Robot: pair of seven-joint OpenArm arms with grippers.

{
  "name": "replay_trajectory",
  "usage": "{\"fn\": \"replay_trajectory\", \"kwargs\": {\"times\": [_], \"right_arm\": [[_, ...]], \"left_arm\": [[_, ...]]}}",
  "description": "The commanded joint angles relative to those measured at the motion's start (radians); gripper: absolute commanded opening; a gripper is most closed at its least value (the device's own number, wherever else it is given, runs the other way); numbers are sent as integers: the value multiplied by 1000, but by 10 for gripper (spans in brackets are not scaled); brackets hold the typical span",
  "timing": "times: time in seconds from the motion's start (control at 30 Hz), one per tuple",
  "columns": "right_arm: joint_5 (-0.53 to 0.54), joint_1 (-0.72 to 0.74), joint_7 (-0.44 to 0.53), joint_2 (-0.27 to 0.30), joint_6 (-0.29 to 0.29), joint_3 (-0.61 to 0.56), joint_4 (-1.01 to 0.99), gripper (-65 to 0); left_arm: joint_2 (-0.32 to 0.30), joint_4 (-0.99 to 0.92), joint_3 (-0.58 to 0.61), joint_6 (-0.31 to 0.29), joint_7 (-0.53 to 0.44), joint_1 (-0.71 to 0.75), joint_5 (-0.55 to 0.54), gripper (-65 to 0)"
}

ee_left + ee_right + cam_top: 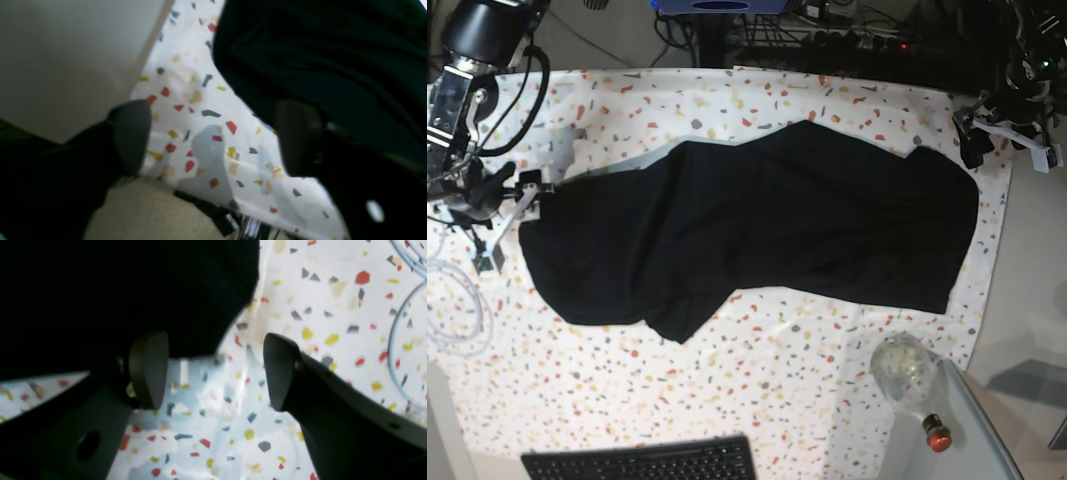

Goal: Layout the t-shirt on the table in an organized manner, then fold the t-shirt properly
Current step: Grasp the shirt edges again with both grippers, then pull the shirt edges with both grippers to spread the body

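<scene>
The t-shirt (pixel 757 225) sprawls across the middle of the table (pixel 757 390), rumpled, one flap doubled under at the near-left hem. Both claws stand spread and empty: the left gripper (pixel 213 136) sits just off the cloth's edge by the table's rim, the right gripper (pixel 215 370) hovers at the opposite edge. It looks light, limp and floppy (it will sag and drag, never slide stiffly), so the sensible hold is a pinch right on a hem or corner at each end, then pull apart.
</scene>
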Motion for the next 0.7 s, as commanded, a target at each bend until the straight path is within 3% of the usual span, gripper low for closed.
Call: {"fn": "replay_trajectory", "kwargs": {"times": [0.0,0.1,0.2,0.43,0.67], "right_arm": [[11,11,10,8,24,-5,-8,-225],[11,33,12,1,79,1,-47,-225],[11,36,12,-1,96,-2,-46,-225],[12,36,12,-1,102,-3,-51,-227],[131,14,12,10,102,-6,-32,-225]], "left_arm": [[1,-10,-12,-5,-30,-30,-8,-48],[17,-127,-79,-5,-35,-97,-10,-58],[34,-196,-95,-6,-35,-145,-4,-58],[37,-283,46,-6,-36,-240,-4,-58],[40,-435,169,-6,-36,-341,-4,-81]]}}
